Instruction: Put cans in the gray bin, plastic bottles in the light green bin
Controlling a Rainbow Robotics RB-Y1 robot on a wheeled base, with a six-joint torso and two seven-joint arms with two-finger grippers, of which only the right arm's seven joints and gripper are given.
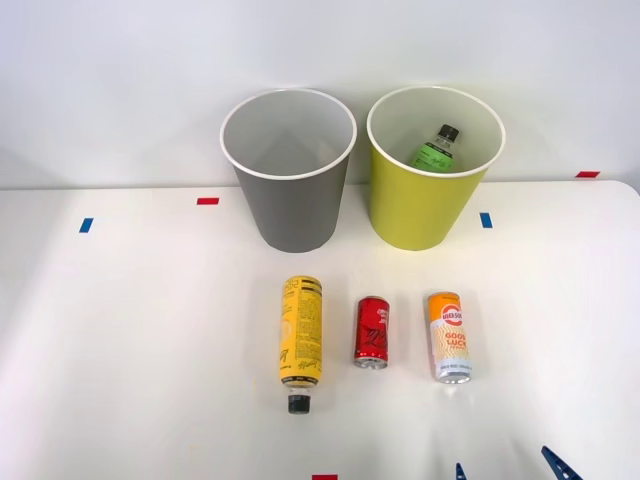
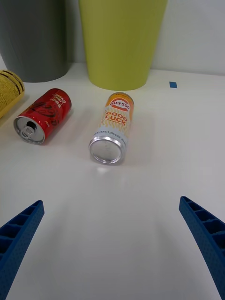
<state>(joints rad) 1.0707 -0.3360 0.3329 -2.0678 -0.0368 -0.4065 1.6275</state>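
Three containers lie on their sides on the white table: a yellow-labelled bottle (image 1: pixel 300 338) with a black cap, a short red can (image 1: pixel 371 332) and a taller orange-and-white can (image 1: pixel 448 336). Behind them stand the gray bin (image 1: pixel 293 200) and the light green bin (image 1: pixel 428 200); a green-labelled bottle (image 1: pixel 437 150) rests inside the green one. My right gripper (image 1: pixel 505 470) hovers at the table's near edge, open, a short way in front of the orange-and-white can (image 2: pixel 113 128). Between its blue fingers (image 2: pixel 18 234) there is only bare table. The red can (image 2: pixel 43 115) lies off to one side.
Small blue and red tape marks dot the table (image 1: pixel 120 320), such as the blue one (image 1: pixel 485 219) right of the green bin. A white wall rises directly behind the bins. Wide bare tabletop spreads to the left and right of the row.
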